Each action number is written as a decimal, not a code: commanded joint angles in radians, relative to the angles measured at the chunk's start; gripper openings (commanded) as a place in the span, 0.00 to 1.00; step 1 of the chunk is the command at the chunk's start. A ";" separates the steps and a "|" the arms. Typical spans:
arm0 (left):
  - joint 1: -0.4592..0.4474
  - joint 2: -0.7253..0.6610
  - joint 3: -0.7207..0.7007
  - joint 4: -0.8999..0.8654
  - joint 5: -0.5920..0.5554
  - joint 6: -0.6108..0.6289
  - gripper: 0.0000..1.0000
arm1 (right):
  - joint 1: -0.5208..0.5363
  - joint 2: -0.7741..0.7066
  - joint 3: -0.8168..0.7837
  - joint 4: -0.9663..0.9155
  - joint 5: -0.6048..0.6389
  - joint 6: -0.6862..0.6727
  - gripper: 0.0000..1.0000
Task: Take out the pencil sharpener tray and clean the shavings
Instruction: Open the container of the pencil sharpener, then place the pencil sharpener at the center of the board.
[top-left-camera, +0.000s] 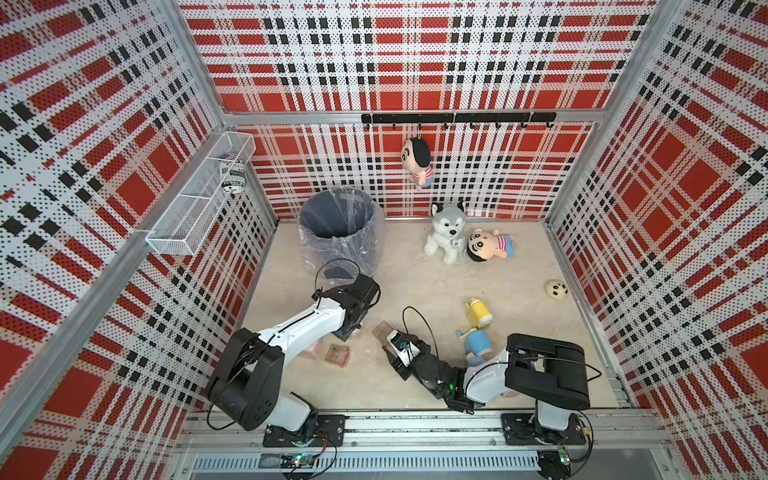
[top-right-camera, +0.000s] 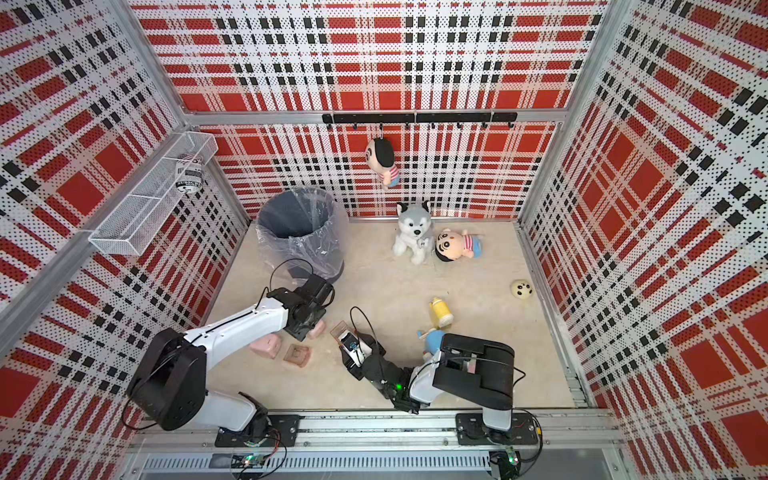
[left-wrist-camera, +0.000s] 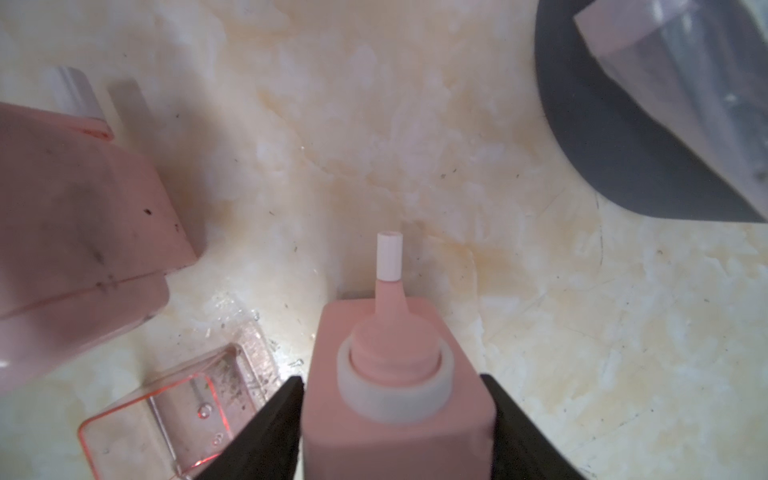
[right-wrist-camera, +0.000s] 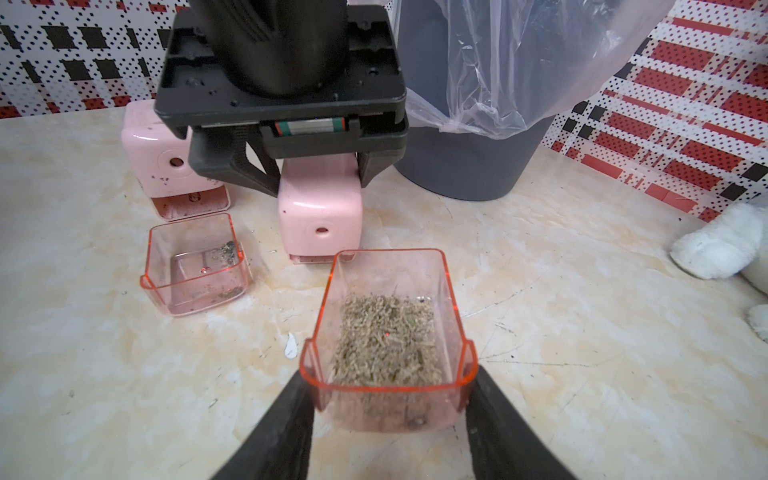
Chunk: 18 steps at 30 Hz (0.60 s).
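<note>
Two pincers are busy. Our right pincer (right-wrist-camera: 388, 384) is clamped on a clear red tray (right-wrist-camera: 451, 307) heaped with shavings (right-wrist-camera: 386, 332), out in front of the pink sharpener (left-wrist-camera: 395, 436). Our left pincer (left-wrist-camera: 392, 380) straddles that sharpener from above, a finger close against each side (pressing or merely flanking, we cannot tell). Just beside it on the marble table (right-wrist-camera: 582, 311) stand a second sharpener (right-wrist-camera: 166, 162) and a second tray (right-wrist-camera: 195, 266), nearly empty. Behind them sits the grey bin (right-wrist-camera: 465, 166), lined with clear plastic.
</note>
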 joint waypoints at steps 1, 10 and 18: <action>0.007 0.004 -0.011 0.001 -0.019 0.006 0.71 | 0.006 -0.027 0.007 -0.012 0.019 0.019 0.43; -0.001 -0.043 -0.001 -0.007 -0.016 0.009 0.75 | 0.005 -0.045 0.019 -0.046 0.022 0.024 0.42; -0.016 -0.164 0.067 -0.055 -0.079 0.028 0.81 | -0.010 -0.123 0.049 -0.145 0.010 0.068 0.42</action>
